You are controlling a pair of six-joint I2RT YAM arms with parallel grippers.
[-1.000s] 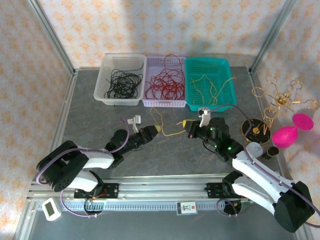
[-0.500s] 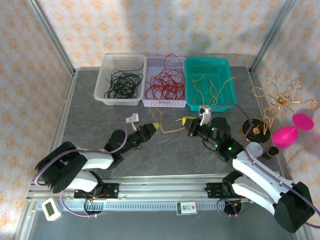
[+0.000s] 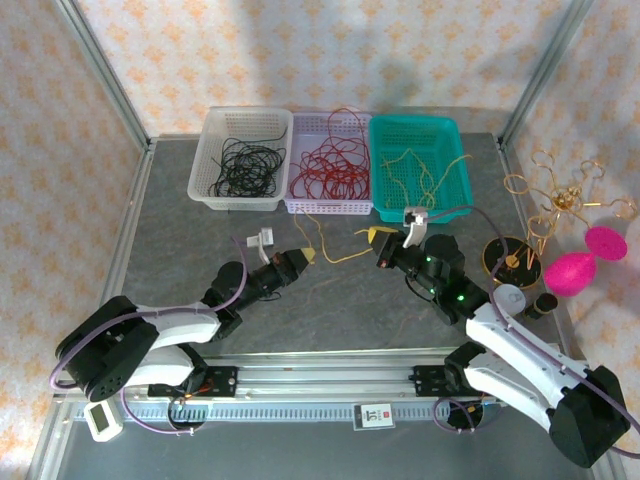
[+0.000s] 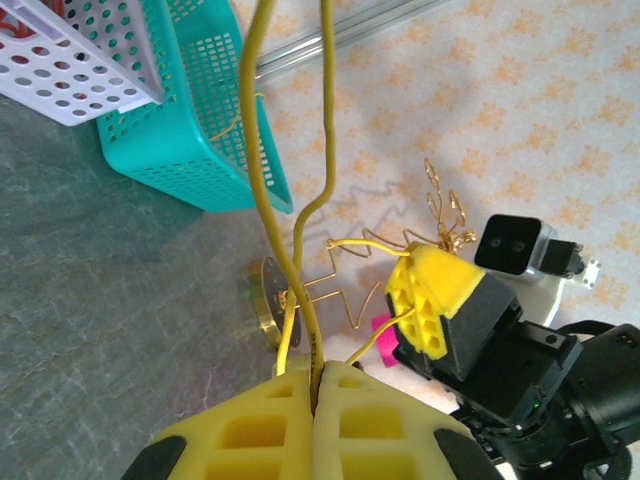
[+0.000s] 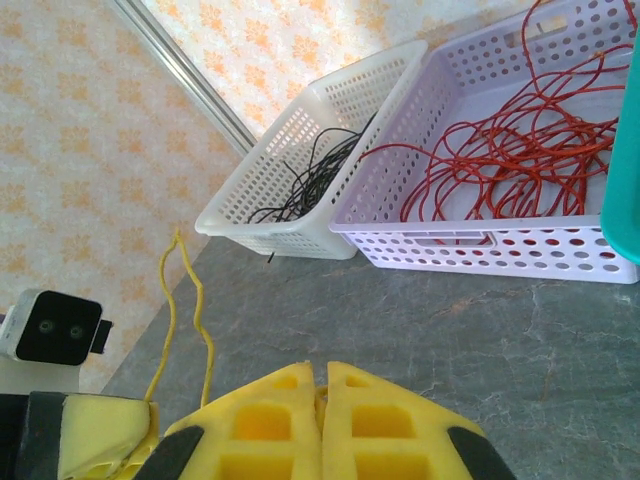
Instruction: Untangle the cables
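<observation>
One yellow cable (image 3: 340,258) stretches between my two grippers at the table's middle. My left gripper (image 3: 308,257) is shut on it. In the left wrist view the cable (image 4: 262,180) rises as two strands from my left gripper's (image 4: 318,375) closed pads. My right gripper (image 3: 372,238) is shut on the same cable's other end. In the right wrist view a yellow sliver sits between my right gripper's (image 5: 321,385) pads, and a cable loop (image 5: 190,300) stands to the left. Black cables (image 3: 245,165), red cables (image 3: 330,168) and more yellow cables (image 3: 425,170) lie in three baskets.
A white basket (image 3: 236,203), a lilac basket (image 3: 328,207) and a teal basket (image 3: 400,213) stand side by side at the back. A gold wire ornament (image 3: 555,205) and pink objects (image 3: 575,270) sit at the right edge. A small timer (image 3: 102,420) lies at the near left.
My left gripper has closed on the yellow cable and risen slightly. My right gripper has risen a little toward the baskets, still shut.
</observation>
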